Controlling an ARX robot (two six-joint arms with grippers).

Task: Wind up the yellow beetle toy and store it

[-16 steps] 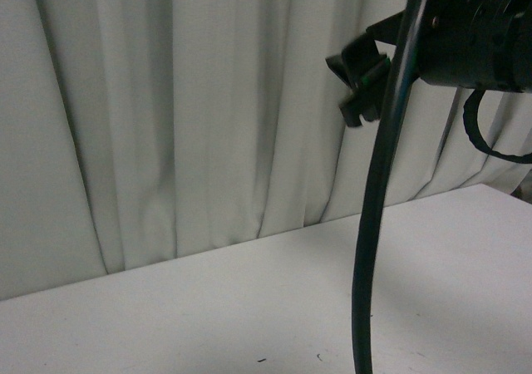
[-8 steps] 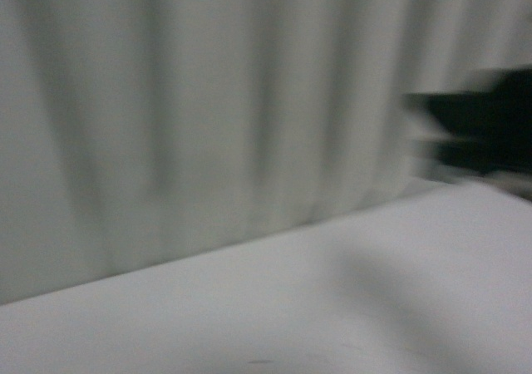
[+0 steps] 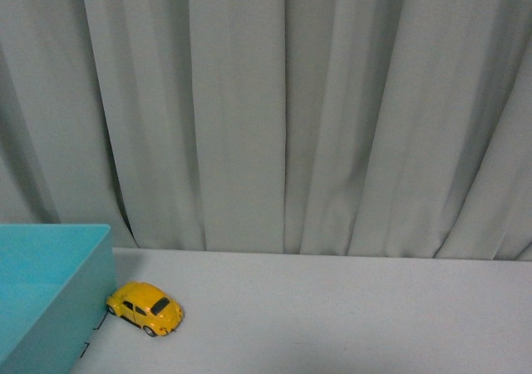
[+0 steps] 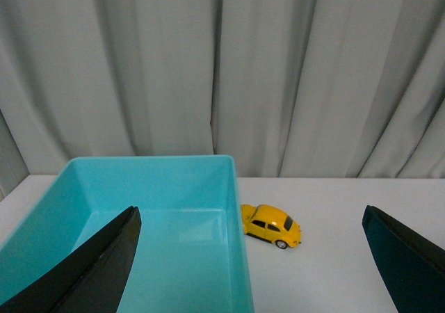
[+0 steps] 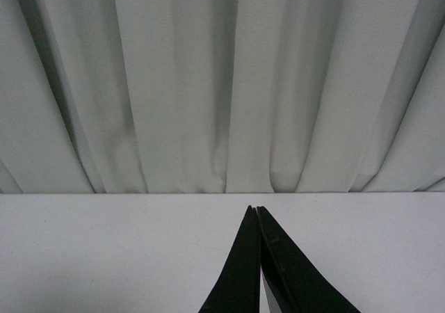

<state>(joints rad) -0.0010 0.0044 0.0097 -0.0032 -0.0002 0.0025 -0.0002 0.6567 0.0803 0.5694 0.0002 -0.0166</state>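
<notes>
Beside the outer wall of a turquoise plastic bin (image 3: 58,284) stands the yellow beetle toy (image 3: 145,307), upright on its black wheels on the white surface (image 3: 357,316). One end of the car is right up against the bin's corner; I cannot tell whether the two touch. The other end points away from the bin, at a slant across the surface. In the front view both sit low on the robot's left, and a pale grey-green pleated curtain (image 3: 283,108) hangs behind the far edge of the surface.

From the left wrist view, the left gripper (image 4: 250,210) hangs above the bin (image 4: 153,162) and the toy (image 4: 272,225). Its jaws are spread wide, one dark finger (image 4: 90,268) over the bin's interior and the other over bare surface beyond the car. Nothing is between them, and the toy lies well below.

From the right wrist view, the right gripper (image 5: 254,212) has its jaws pressed together tip to tip, with nothing showing between them. It points over bare white surface toward the curtain, and neither the toy nor the bin shows in that view.
</notes>
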